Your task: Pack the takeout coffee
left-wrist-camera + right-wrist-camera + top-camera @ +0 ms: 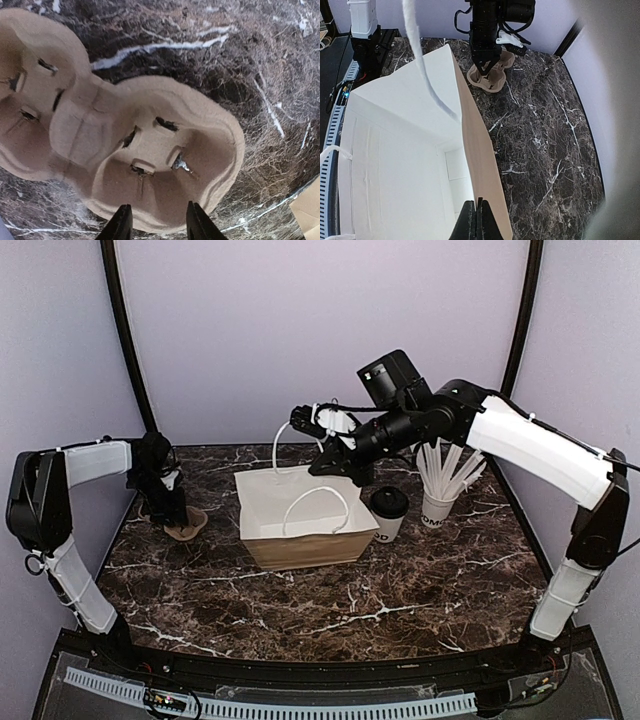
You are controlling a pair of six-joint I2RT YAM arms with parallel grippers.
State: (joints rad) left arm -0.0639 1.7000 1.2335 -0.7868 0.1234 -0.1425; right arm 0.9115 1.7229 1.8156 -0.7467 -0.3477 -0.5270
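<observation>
While the tabletop [330, 605] bears an open paper bag [300, 550], I see the pulp cup carrier [150, 150] far left, left pincer [159, 225] part-spread astride its rim; the takeout coffee [388, 515] stands just right of the bag; right pincer [476, 217] pressed together above the bag's rim.

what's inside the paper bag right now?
Only bare white inner walls show in the paper bag; nothing in it that I can see. Part of its floor is hidden behind the near wall. The takeout coffee stands outside, beside it.
</observation>
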